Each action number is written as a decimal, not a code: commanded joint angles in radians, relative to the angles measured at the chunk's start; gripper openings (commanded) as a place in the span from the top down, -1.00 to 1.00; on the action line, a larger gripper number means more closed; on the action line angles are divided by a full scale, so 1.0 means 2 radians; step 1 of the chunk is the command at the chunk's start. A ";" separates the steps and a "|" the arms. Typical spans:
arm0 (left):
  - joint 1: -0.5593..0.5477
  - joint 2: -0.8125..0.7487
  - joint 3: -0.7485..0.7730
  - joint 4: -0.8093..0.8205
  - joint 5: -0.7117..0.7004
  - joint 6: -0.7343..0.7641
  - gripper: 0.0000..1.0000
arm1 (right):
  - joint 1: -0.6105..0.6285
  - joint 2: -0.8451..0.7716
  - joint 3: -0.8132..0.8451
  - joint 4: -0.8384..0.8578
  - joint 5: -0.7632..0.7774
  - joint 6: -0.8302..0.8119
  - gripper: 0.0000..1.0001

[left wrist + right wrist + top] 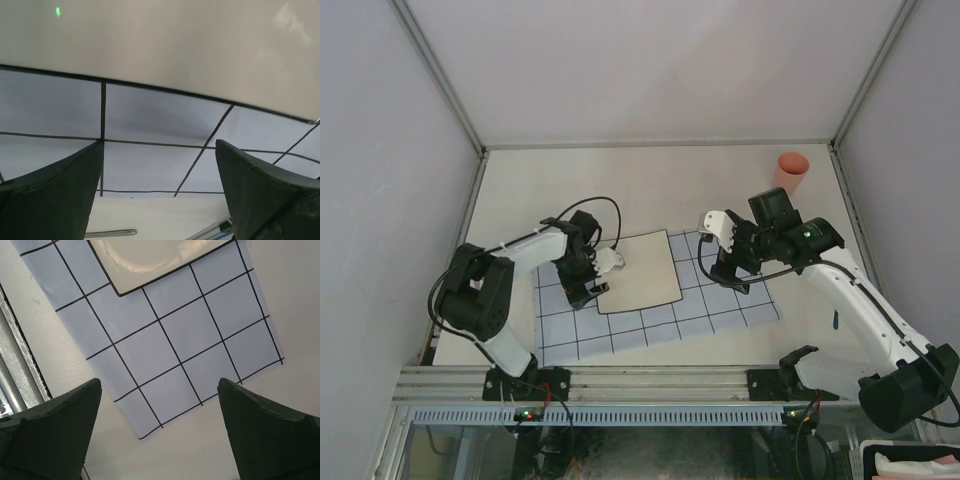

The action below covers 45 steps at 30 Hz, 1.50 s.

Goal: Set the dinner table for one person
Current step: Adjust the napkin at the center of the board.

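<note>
Hovering wide open, empty, left gripper (160, 192) and right gripper (160, 432) flank opposite plate (638, 272) edges.

White links (860, 300) meet black joints (480, 295), black cables (610, 203), dark claw fingers (50, 435)

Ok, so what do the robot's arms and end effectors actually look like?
The left arm and right arm both have white shells with bulky black joints. A thin black cable loops off the left one. The left end effector and right end effector each carry two dark, matte, wedge-shaped fingers.
</note>
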 commanded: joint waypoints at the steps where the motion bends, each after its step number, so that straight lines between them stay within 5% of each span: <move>1: -0.011 0.027 0.022 0.036 -0.003 -0.019 -0.82 | -0.012 -0.013 0.015 -0.007 -0.019 -0.005 -0.99; 4: -0.015 0.043 0.033 0.037 -0.005 -0.030 -0.65 | -0.016 -0.020 0.014 -0.005 -0.017 -0.007 -0.99; 10: -0.016 0.087 0.083 0.002 -0.015 -0.031 -0.62 | -0.021 -0.024 0.033 -0.015 -0.021 -0.010 -0.99; 14: -0.016 0.121 0.126 -0.021 -0.028 -0.028 -0.84 | -0.021 -0.032 0.037 -0.016 -0.024 -0.011 -0.99; 23: -0.015 0.185 0.209 -0.065 -0.041 -0.019 -0.55 | -0.027 -0.062 0.037 -0.029 -0.020 -0.011 -0.99; 35: -0.006 0.198 0.242 -0.071 -0.042 -0.026 -0.61 | -0.032 -0.072 0.037 -0.031 -0.020 -0.002 -0.99; 40: -0.003 0.184 0.253 -0.069 -0.032 -0.030 -1.00 | -0.032 -0.080 0.037 -0.027 -0.023 0.011 -0.99; 45: -0.003 0.140 0.252 -0.063 -0.027 -0.039 -1.00 | -0.032 -0.046 0.037 -0.021 -0.025 0.032 -0.99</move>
